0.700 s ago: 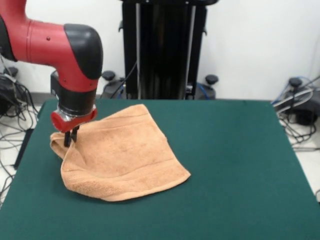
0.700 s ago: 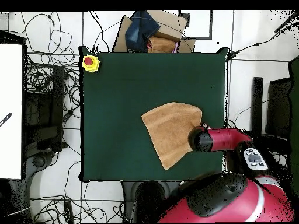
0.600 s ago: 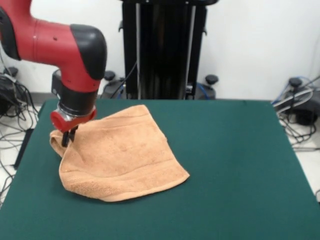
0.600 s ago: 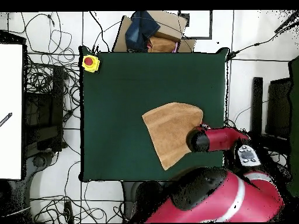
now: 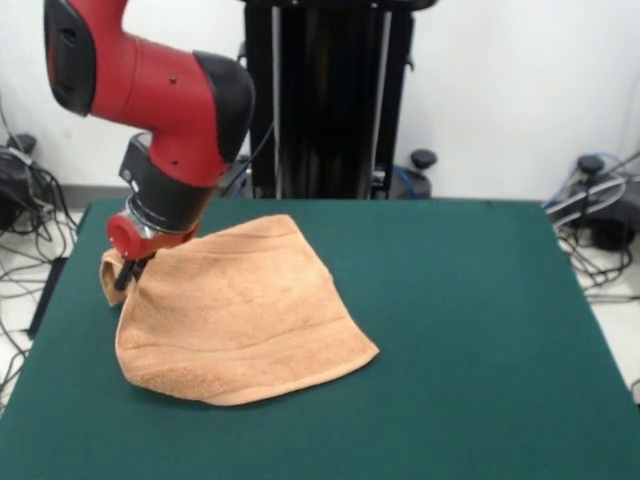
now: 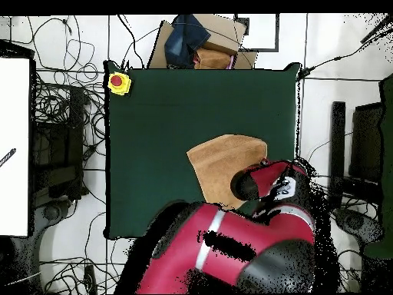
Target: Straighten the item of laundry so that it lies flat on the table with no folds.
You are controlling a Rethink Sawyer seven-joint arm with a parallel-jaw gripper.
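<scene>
The item of laundry (image 5: 235,315), a peach-orange towel, lies on the left half of the green table (image 5: 480,330), mostly spread, with soft ripples and a thick rolled front edge. Its far left corner is raised off the table and curled over. My gripper (image 5: 126,273) stands tilted at that corner, shut on the cloth, and only the dark tips show under the red wrist. In the overhead view the towel (image 6: 221,159) shows on the table (image 6: 153,138), and the arm covers its lower right part and the gripper.
A yellow box with a red button (image 6: 118,82) sits on one table corner. Behind the table stands a black frame (image 5: 325,100). Cables lie on the floor around it, and a cardboard box with dark cloth (image 6: 198,38) lies past the far edge.
The arm has swung and its wrist has tilted. The gripper has shifted slightly toward the table's left edge in the front view, pulling the held corner with it. The arm's bulk now covers more of the overhead view.
</scene>
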